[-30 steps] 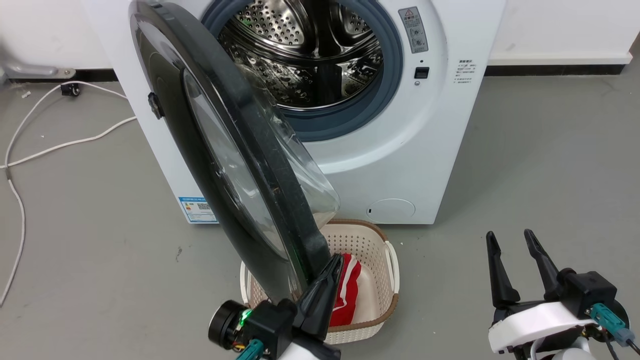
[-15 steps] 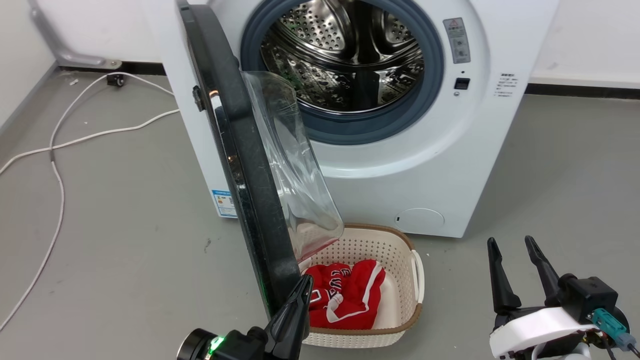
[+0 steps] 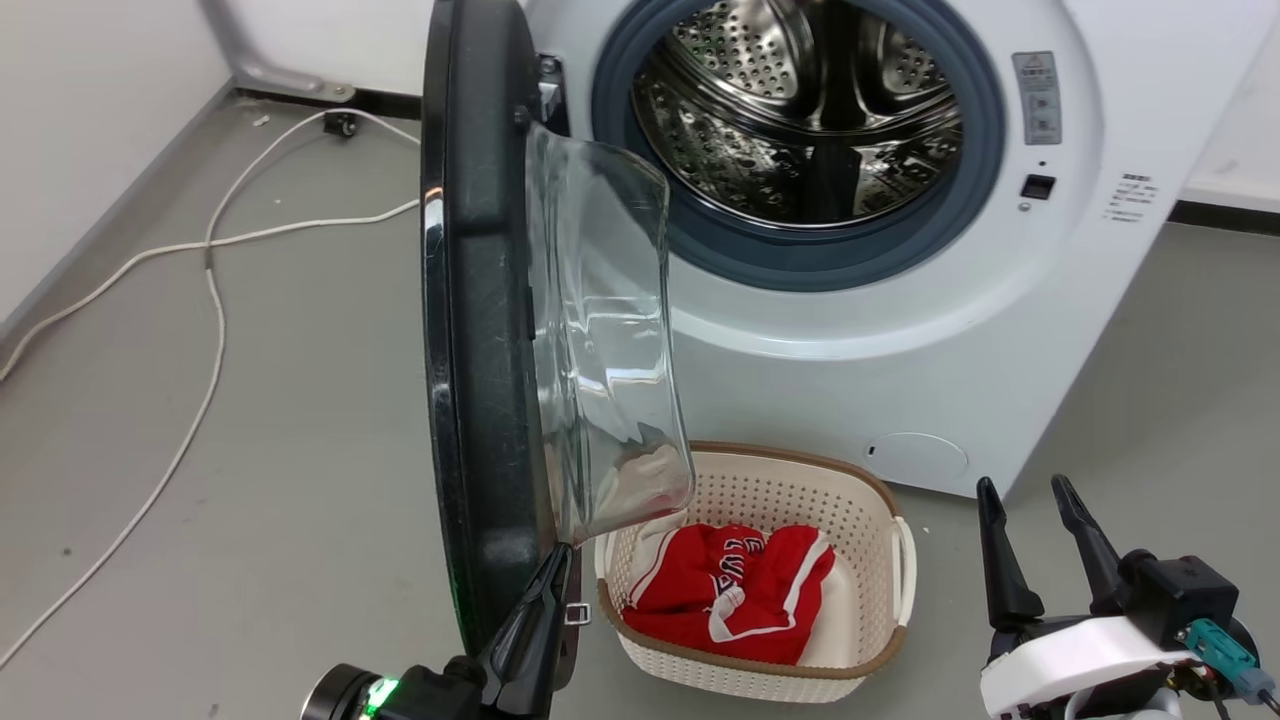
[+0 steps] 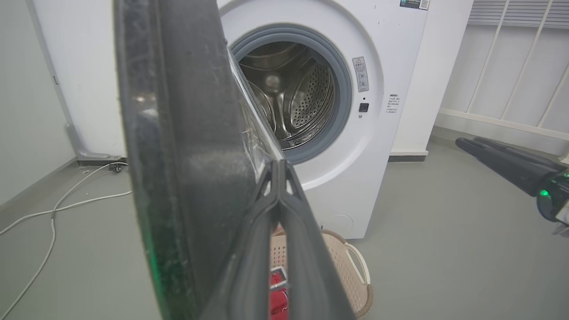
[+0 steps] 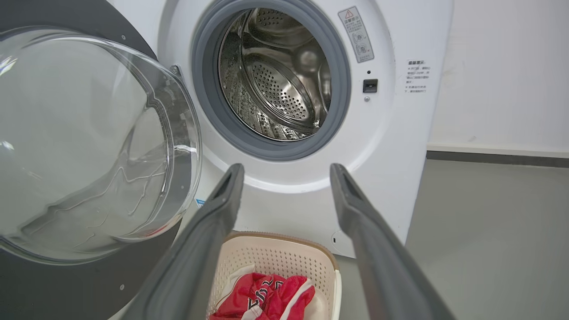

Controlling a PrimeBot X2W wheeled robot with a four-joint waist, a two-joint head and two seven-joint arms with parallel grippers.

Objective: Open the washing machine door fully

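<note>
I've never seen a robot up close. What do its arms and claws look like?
The left gripper and right gripper each have two long, dark, tapering fingers with pointed tips. Behind the right one sit a black block, a curved white shell and a teal plug with thin wires. A small green light glows on a round black part behind the left one.

Red garment [image 3: 735, 590] in cream basket [image 3: 800, 490]; white cable [image 3: 300, 228] on floor [image 3: 250, 450].

The door [image 3: 480, 330] is jutting out edge-on from the left side of the machine [image 3: 850, 330]. The basket [image 3: 780, 490] is sitting on the floor [image 3: 1150, 400] before the machine, just right of the door, clothes [image 3: 740, 590] lying in it.
</note>
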